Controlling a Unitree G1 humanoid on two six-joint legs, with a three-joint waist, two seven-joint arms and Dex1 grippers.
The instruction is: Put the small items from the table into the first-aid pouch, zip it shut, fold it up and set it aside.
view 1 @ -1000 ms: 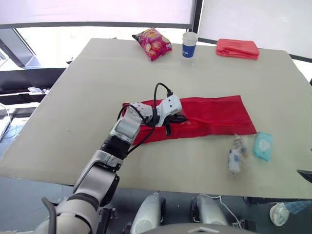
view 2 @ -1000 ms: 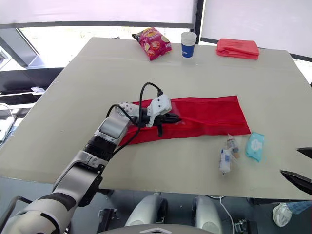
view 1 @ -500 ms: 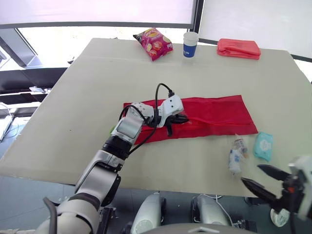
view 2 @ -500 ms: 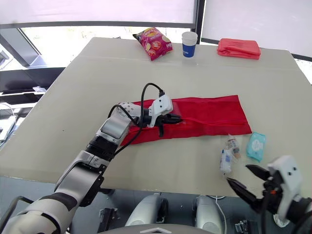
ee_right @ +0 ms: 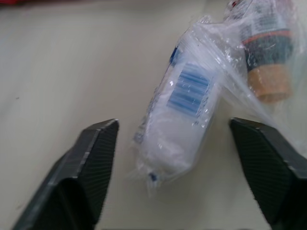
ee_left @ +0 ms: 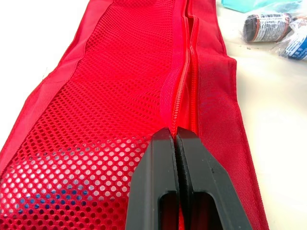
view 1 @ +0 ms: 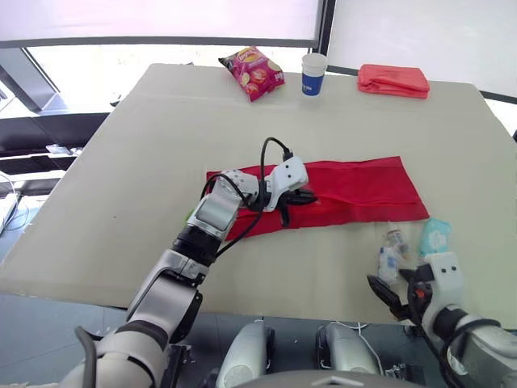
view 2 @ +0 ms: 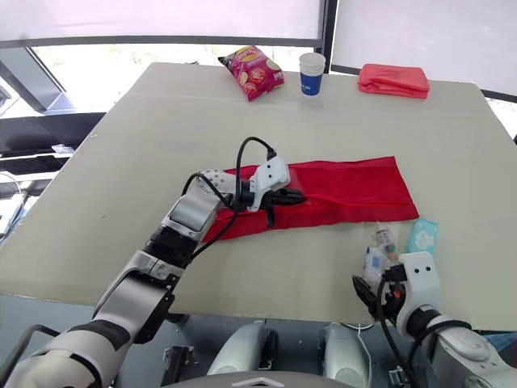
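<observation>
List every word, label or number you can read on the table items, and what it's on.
Nothing reads as actual words.
On the clear packet: blue barcode-like bars, print blurred.
On the small bottle: label blurred.
On the snack bag, paper cup and teal wipes pack: print too small to read.

Beige table [view 1: 145,137], bright white windows [view 1: 161,18] behind, dark frame post [view 1: 326,24] between them

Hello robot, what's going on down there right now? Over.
Left gripper shut on red pouch at its zip. Right gripper open, straddling wrapped packet, not yet gripping. Small bottle right beside packet; teal wipes pack close by.
</observation>
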